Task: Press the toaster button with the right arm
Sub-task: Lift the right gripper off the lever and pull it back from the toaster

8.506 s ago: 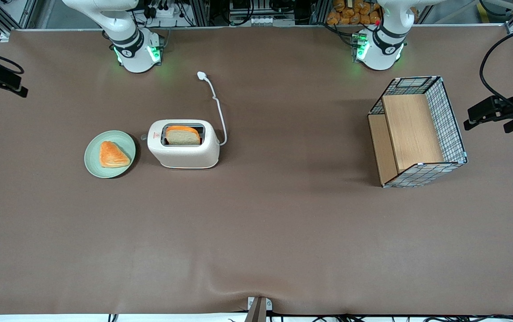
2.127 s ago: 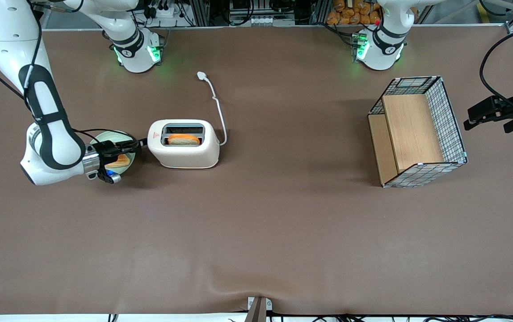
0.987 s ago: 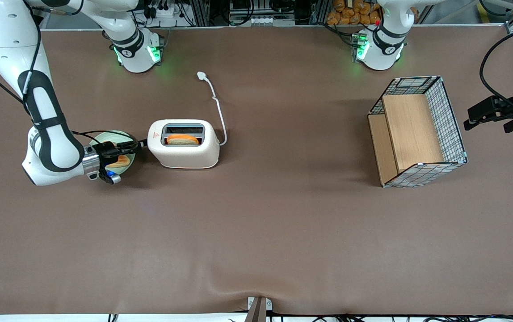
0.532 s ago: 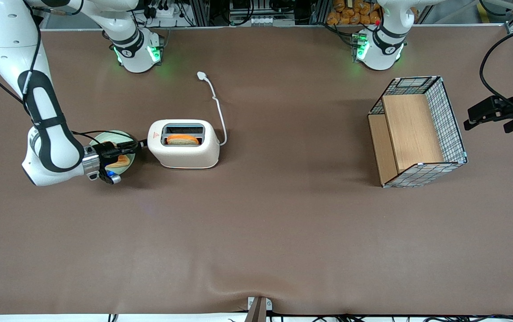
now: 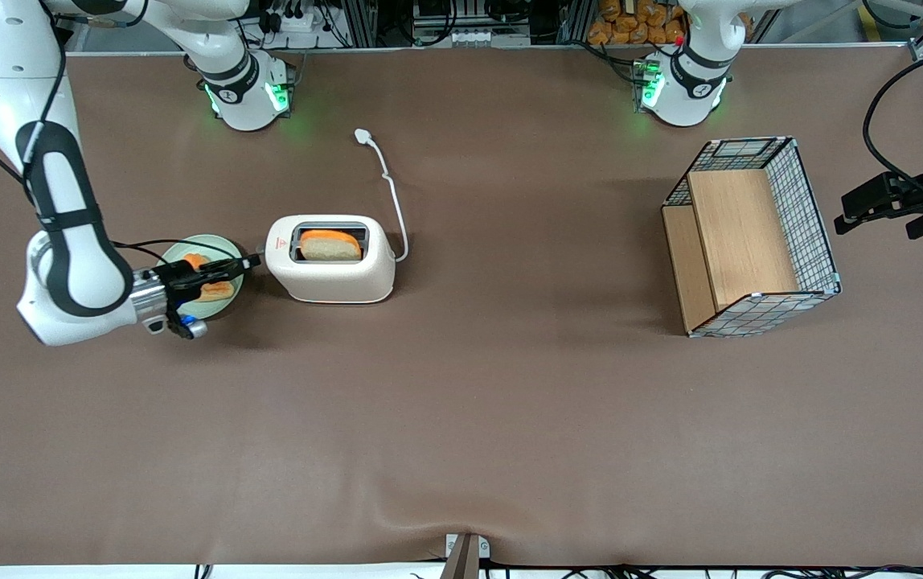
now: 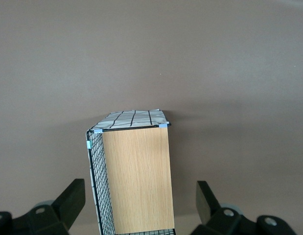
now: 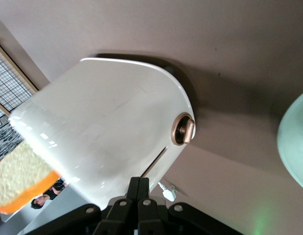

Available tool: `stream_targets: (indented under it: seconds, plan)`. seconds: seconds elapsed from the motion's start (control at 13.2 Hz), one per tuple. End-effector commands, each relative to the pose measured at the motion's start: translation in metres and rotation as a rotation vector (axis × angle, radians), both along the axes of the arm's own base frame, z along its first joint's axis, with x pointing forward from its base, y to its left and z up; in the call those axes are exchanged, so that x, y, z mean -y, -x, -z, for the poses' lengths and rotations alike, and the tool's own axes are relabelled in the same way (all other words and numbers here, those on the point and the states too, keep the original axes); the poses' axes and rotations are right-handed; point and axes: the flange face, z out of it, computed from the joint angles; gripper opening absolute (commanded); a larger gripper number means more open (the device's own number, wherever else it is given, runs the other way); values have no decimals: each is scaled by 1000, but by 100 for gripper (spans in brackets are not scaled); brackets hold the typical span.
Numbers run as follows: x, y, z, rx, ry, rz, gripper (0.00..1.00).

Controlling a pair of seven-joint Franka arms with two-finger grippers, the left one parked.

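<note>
Bread slice [image 5: 330, 244] risen again in toaster [image 5: 330, 269]; right arm's gripper [image 5: 246, 263] withdrawn slightly, fingers [image 7: 137, 187] pressed together, empty.

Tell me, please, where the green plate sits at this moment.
In the front view the green plate sits beside the toaster, at its narrow end, under the gripper.

The gripper [image 5: 248, 261], fingers pressed together, covers part of the plate [image 5: 224, 244]; the pastry [image 5: 220, 288] peeks out; the toaster button's lever is hidden.
</note>
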Motion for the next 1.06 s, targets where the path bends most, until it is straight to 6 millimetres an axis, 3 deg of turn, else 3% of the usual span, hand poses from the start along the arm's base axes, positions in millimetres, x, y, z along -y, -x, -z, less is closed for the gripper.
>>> stream_targets:
  seconds: [0.0,0.08,0.15,0.3,0.38,0.76,0.99]
  plan:
    - [11,-29,-36,24,59,-37,0]
    - [13,-37,-51,45,89,-57,0]
    - [17,-44,-64,71,109,-72,14]
    - [37,-50,-89,130,127,-60,81]
    - [40,-53,-103,155,151,-69,100]
    - [49,-63,-183,310,373,-181,100]
    - [49,-64,-252,481,536,-218,100]
